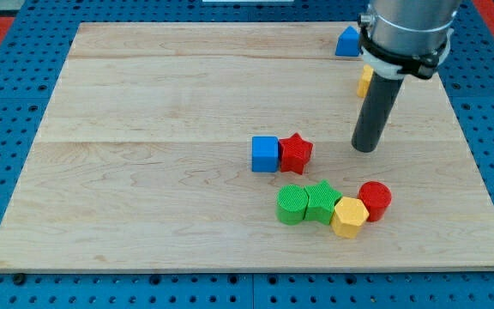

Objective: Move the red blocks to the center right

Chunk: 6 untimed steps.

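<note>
A red star block (296, 154) lies near the board's middle, touching a blue cube (265, 154) on its left. A red cylinder (375, 200) lies lower right, touching a yellow hexagonal block (349, 216). My tip (365, 148) rests on the board to the right of the red star, apart from it, and above the red cylinder.
A green cylinder (292, 204) and a green star block (322, 202) sit in a row left of the yellow block. A blue triangular block (347, 41) lies at the view's top. A yellow block (364, 81) is partly hidden behind the rod. The wooden board (144, 154) lies on a blue pegboard.
</note>
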Motion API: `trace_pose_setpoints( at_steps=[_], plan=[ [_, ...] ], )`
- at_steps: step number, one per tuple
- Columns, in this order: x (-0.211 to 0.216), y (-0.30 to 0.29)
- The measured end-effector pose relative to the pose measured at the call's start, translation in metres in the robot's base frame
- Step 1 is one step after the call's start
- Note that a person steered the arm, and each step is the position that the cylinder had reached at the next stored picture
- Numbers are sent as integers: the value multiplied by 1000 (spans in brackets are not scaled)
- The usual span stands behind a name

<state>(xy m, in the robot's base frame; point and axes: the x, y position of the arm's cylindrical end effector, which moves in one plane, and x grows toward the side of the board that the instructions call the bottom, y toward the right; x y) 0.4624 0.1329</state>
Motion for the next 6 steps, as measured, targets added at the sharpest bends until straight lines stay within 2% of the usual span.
trace_pose_setpoints(
  at_steps=[1,2,3,4,5,6],
  plan=[
    [10,-68],
    [10,-63],
    [48,-88],
    [44,-144],
    [14,-135],
    [5,-114]
  ],
)
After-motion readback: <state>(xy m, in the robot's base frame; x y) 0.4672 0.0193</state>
